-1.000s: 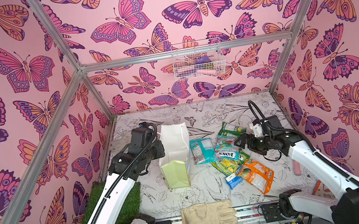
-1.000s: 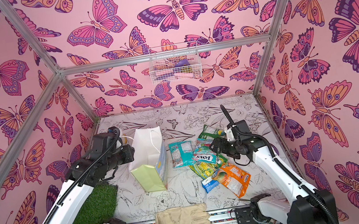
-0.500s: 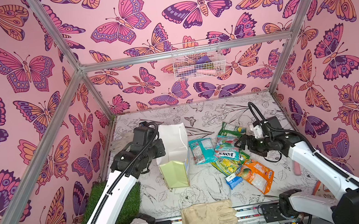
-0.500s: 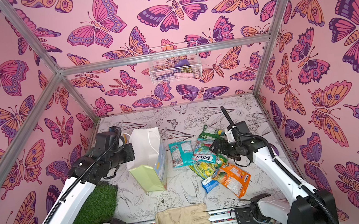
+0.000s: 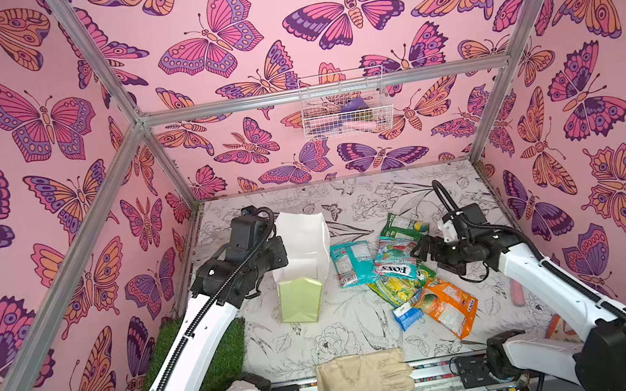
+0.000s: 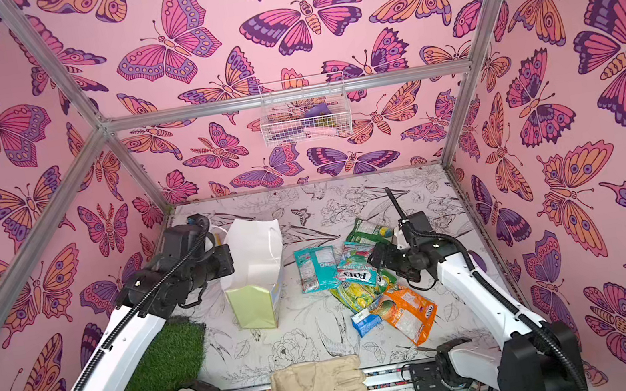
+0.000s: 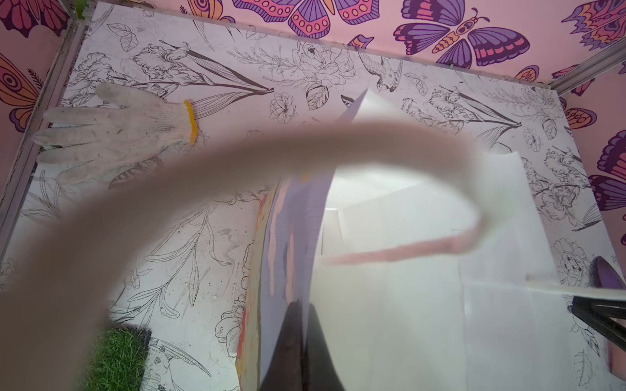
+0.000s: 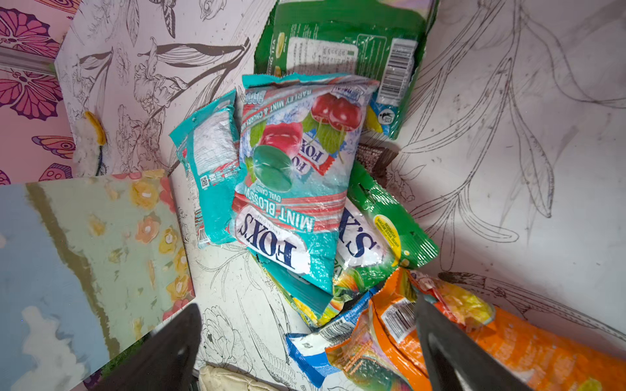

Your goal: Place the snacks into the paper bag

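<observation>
The paper bag [image 5: 302, 248] [image 6: 253, 256] stands open at centre left. My left gripper [image 7: 301, 304] is shut on its near white wall [image 7: 406, 287], and a blurred cord handle crosses the left wrist view. The snacks lie in a heap to the bag's right: a teal Fox's packet [image 5: 395, 264] [image 8: 291, 189], another teal packet [image 5: 350, 258], a green one [image 5: 402, 227], an orange one [image 5: 448, 306] and a small blue one [image 5: 406, 313]. My right gripper [image 5: 422, 249] [image 8: 306, 303] hangs open just above the heap, nothing between its fingers.
A beige glove [image 5: 362, 382] lies at the front edge. A grass mat [image 5: 205, 359] sits front left under the left arm. A white knit glove [image 7: 118, 132] lies to the left of the bag, toward the back. A wire basket [image 5: 344, 109] hangs on the back wall.
My left gripper has closed onto the bag's wall and shifted slightly with it. The right arm has hardly moved and stays open.
</observation>
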You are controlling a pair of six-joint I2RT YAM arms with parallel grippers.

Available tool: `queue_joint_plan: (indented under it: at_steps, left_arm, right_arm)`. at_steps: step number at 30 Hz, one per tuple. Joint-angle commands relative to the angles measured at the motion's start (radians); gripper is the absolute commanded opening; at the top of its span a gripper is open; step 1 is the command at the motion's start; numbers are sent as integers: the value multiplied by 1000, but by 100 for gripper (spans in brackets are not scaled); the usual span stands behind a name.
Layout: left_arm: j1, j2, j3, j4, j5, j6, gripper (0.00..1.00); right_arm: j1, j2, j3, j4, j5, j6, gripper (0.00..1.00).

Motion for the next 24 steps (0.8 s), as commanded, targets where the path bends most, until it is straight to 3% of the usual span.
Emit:
queue_joint_plan:
  at_steps: [1, 4, 11, 15, 18, 24]
  left_arm:
    - [-3, 9, 20, 35, 3, 3, 0]
    - [-4, 9, 16, 54, 16, -7, 0]
    - [0, 2, 9, 67, 27, -19, 0]
    - [2, -11, -4, 70, 29, -23, 0]
    - [6, -23, -12, 70, 29, -28, 0]
    - [13, -44, -37, 70, 39, -44, 0]
  right_arm:
    - [6, -14, 0, -23, 41, 23, 99]
    - [7, -42, -23, -53, 89, 43, 99]
    - [6, -158, -139, -131, 188, 220, 99]
    - [7, -219, -163, -152, 235, 239, 99]
    - [6, -225, -162, -112, 199, 230, 100]
    - [7, -126, -113, 8, 56, 183, 92]
